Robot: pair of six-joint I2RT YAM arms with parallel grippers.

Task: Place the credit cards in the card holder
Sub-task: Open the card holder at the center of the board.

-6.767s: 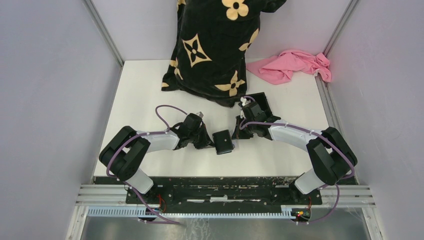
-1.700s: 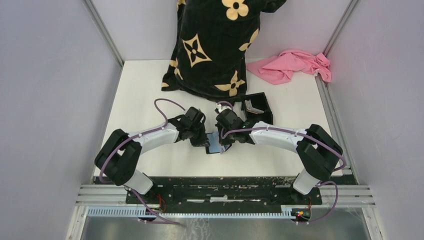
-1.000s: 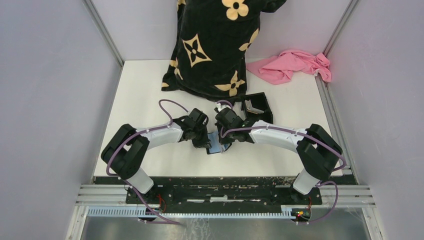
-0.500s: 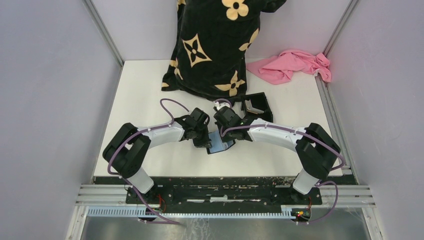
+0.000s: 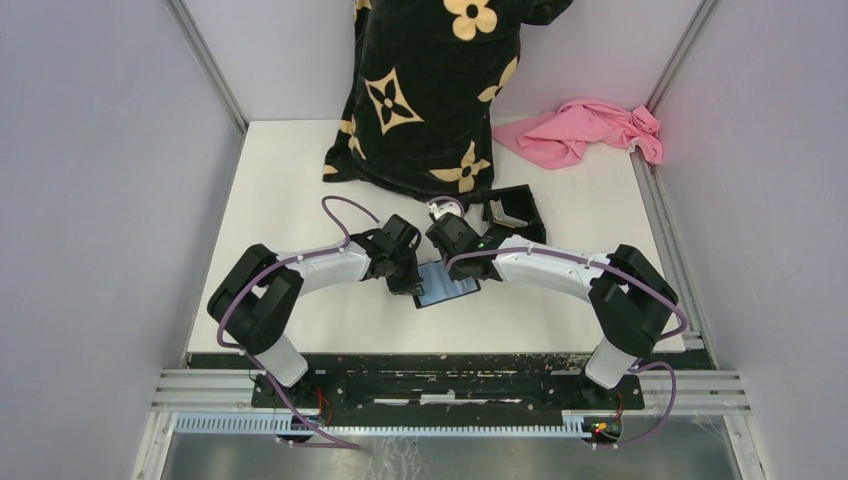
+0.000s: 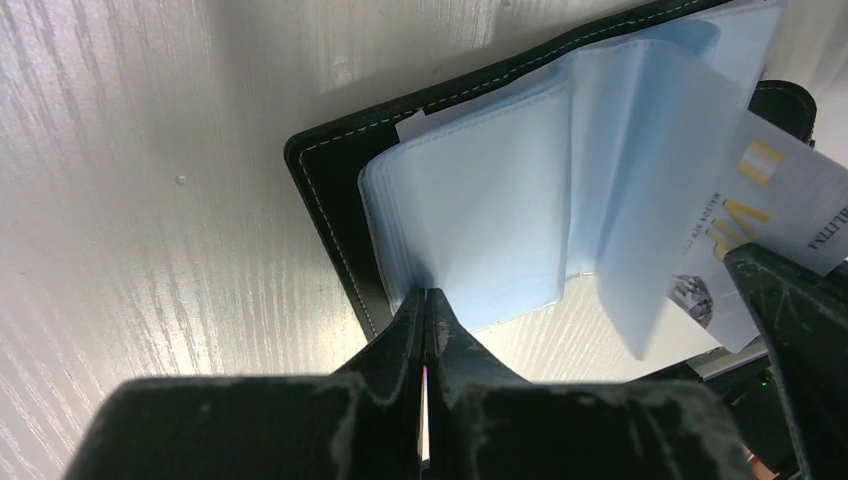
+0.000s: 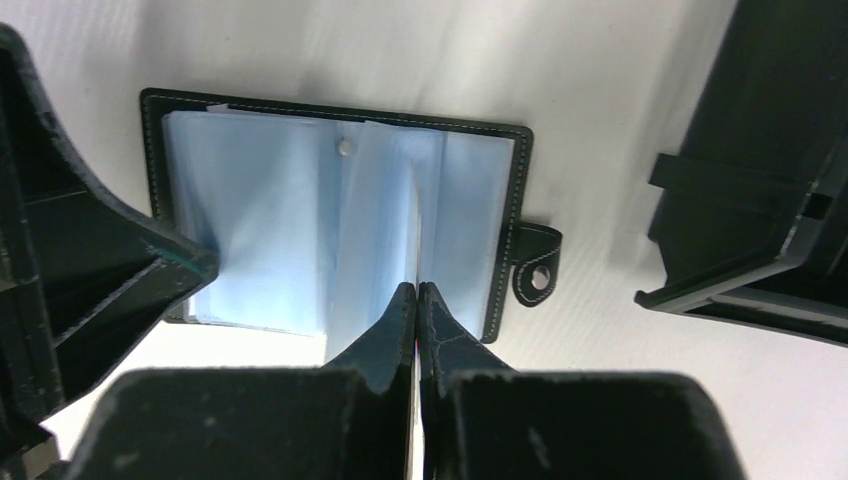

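Observation:
The card holder (image 5: 447, 284) lies open on the table, black cover down, pale blue clear sleeves (image 6: 480, 220) fanned upward. My left gripper (image 6: 425, 295) is shut, its tips resting on the near edge of the left sleeves. A whitish credit card (image 6: 775, 200) with gold lettering is pinched in my right gripper (image 7: 417, 290), which is shut on it; the card stands edge-on at the holder's (image 7: 270, 230) middle fold, between sleeves. In the top view the grippers meet over the holder, left (image 5: 412, 283) and right (image 5: 458, 264). No blue card shows.
A black shallow tray (image 5: 515, 215) sits just behind and right of the holder, also in the right wrist view as tray (image 7: 760, 170). A black flower-print cloth (image 5: 430, 90) hangs at the back, and a pink cloth (image 5: 585, 130) lies at the back right.
The holder has spread wider and flatter toward the right. My right gripper has shifted slightly with the card; the left gripper has stayed on the left sleeves.

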